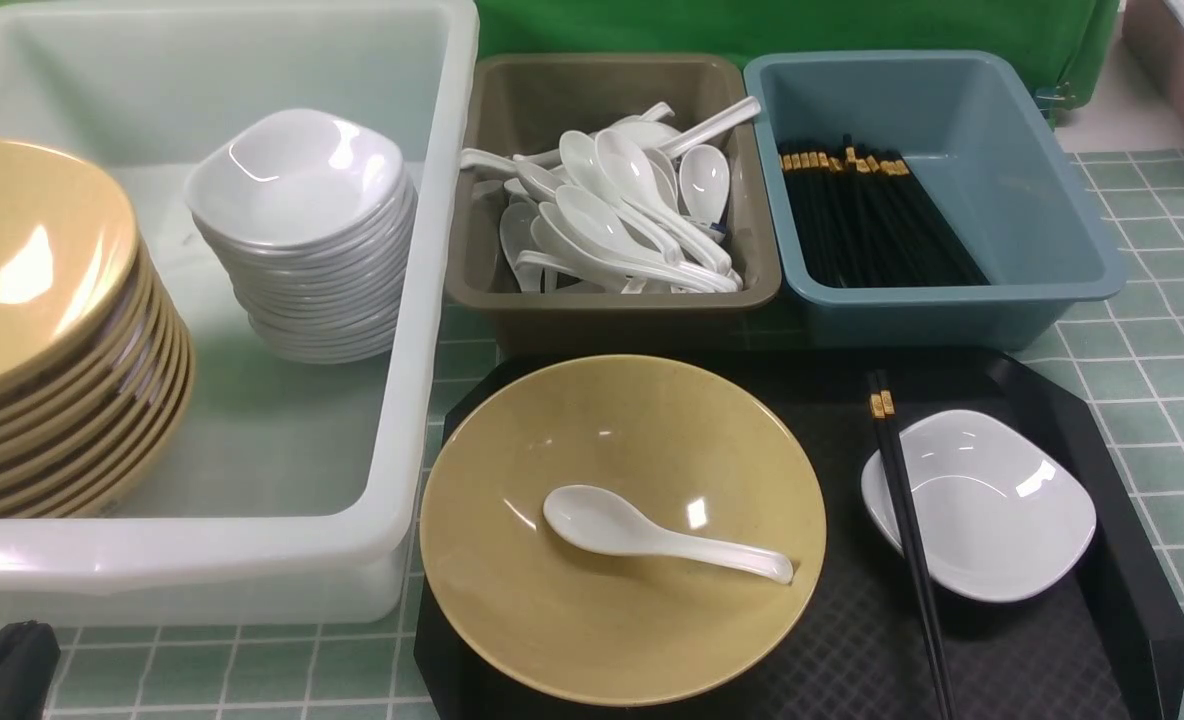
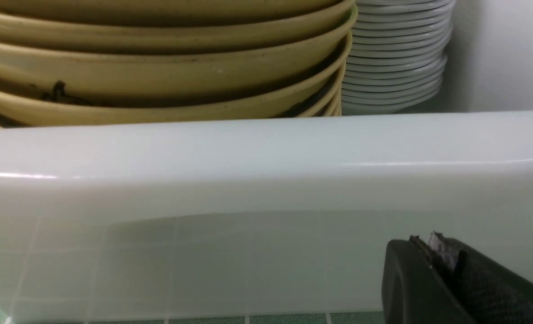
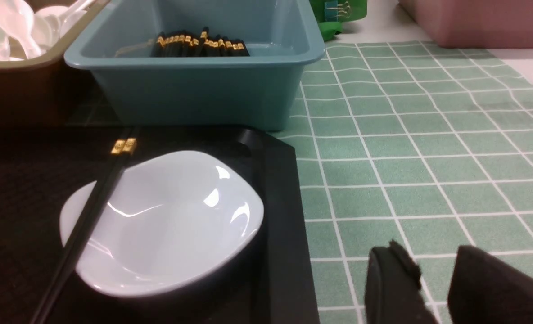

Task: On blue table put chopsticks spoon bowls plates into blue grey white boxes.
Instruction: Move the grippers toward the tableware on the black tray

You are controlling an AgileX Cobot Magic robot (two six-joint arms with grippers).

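Blk tray (image 1: 822, 640) on the blue table (image 1: 1162, 360) has a yellow bowl (image 1: 592, 600) w/ a white spoon (image 1: 622, 525) in it, plus a pr of chopsticks (image 1: 909, 530) leaning over a white plate (image 1: 1002, 520). White box (image 1: 392, 450): stacked bowls & plates. Grey box (image 1: 612, 320): spoons. Blue box (image 1: 952, 310): more chopsticks. L claw (image 2: 433, 247) clenched, nothing in it, nr white box; R claw (image 3: 433, 256) apart, holding nothing.

No brand, number or sign could be read. The gold bands on the pair of chopsticks (image 1: 912, 550) on the tray (image 1: 822, 650), toward its far right corner, carried small dark marks, too tiny to make out as letters.
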